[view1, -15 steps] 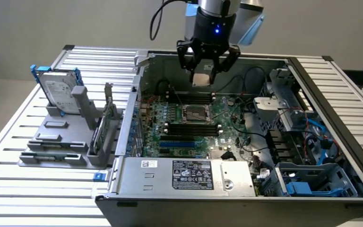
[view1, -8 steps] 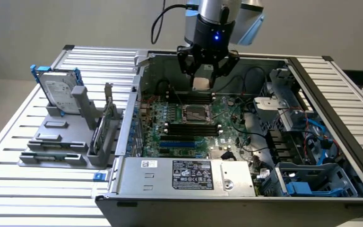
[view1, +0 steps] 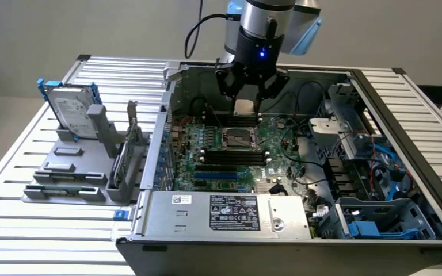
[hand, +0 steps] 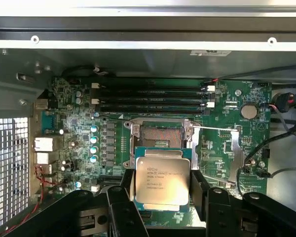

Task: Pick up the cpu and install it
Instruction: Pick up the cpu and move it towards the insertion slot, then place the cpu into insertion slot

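End effector (view1: 248,99), upper centre of frame, clamps small flat square silver-topped cpu (hand: 162,181) above open metal-framed socket (hand: 160,134); needs level hold, edges square w/ socket.

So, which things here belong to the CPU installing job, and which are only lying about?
For the job: small square silver-topped cpu, gripped by the black jaws; empty metal-framed socket on the green motherboard.
Lying about: grey hard drive with white label, thin green memory sticks, both in the grey rack; silver power supply box.
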### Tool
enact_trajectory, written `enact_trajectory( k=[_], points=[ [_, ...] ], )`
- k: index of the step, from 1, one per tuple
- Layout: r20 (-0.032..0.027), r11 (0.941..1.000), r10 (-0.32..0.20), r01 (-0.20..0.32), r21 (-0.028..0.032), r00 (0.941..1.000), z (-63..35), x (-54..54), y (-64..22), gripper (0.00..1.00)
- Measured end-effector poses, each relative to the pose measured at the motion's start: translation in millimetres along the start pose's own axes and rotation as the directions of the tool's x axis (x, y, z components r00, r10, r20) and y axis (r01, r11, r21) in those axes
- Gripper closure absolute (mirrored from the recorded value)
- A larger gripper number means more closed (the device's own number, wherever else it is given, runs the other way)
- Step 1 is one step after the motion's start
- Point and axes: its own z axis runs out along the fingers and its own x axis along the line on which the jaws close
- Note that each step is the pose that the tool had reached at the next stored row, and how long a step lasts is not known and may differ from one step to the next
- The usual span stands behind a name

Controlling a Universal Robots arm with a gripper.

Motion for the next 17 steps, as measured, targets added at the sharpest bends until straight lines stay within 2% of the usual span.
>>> enact_trajectory(
  k=[11, 17],
  points=[
    [-0.0001, 1.0, 0.0, 0.0, -0.0006, 1.0, 19.6, -1.2, 0.1, 0.45],
    [-0.0001, 1.0, 0.0, 0.0, -0.0012, 1.0, 19.6, -1.2, 0.1, 0.45]
  ],
)
